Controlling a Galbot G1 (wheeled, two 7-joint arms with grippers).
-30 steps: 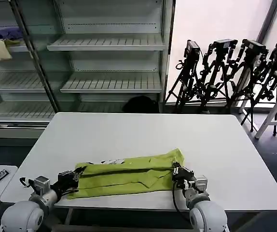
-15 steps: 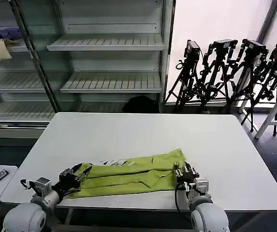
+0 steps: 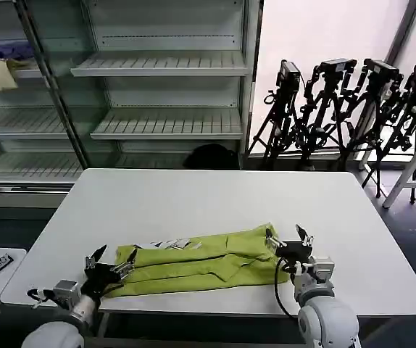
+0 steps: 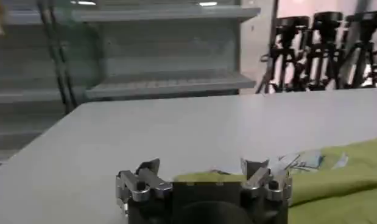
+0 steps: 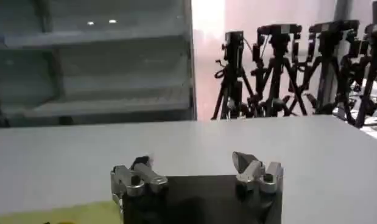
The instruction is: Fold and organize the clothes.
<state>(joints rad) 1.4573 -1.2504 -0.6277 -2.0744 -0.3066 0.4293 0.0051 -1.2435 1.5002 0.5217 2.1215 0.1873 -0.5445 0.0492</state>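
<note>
Mostly empty shelving [image 3: 157, 65] is filling the frame's upper left; tripods [image 3: 346, 109] are standing upper right. The white desk [image 3: 215, 196] is carrying the folded T-shirt [image 3: 201, 262] lower centre. Left gripper [image 3: 109, 265] and right gripper [image 3: 288, 242] are flanking it, jaws spread.

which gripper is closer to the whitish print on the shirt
Left. The left gripper sits at the T-shirt's left end, nearer the print; the right gripper is at the opposite end.
</note>
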